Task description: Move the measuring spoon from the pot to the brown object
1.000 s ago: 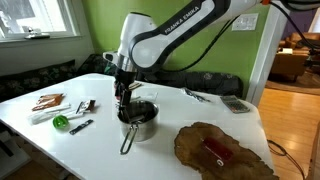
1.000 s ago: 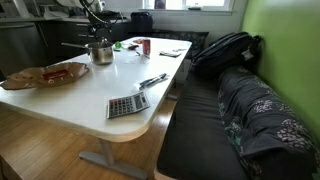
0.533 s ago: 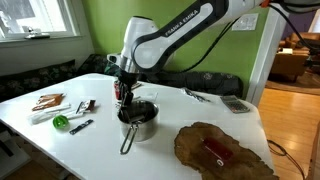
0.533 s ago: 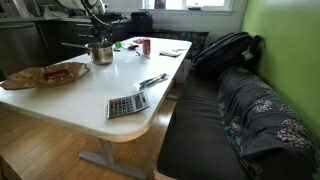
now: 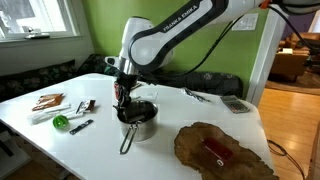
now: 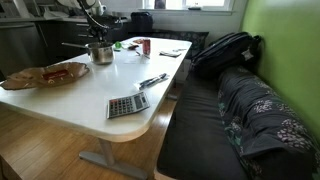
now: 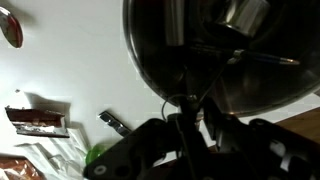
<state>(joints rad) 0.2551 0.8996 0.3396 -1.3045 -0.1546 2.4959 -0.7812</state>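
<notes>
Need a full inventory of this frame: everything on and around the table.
pot: 1, shiny steel, mid-table
measuring spoon: 1, probably the slim shape inside the pot; unclear
brown slab: 1, mottled brown, table end
red block: 1, on the slab
green item: 1, separate black strip near it, beside the paper
reddish pieces on paper: brown on white, table corner
calculator: 1, grey, table edge
red can: 1, far end
backpack: 1, black, on bench
table: 1, white
gripper: 1, black, at the pot's rim; jaws unclear

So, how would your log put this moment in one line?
claw at steel pot rim | grip unclear | brown slab holds red block
</notes>
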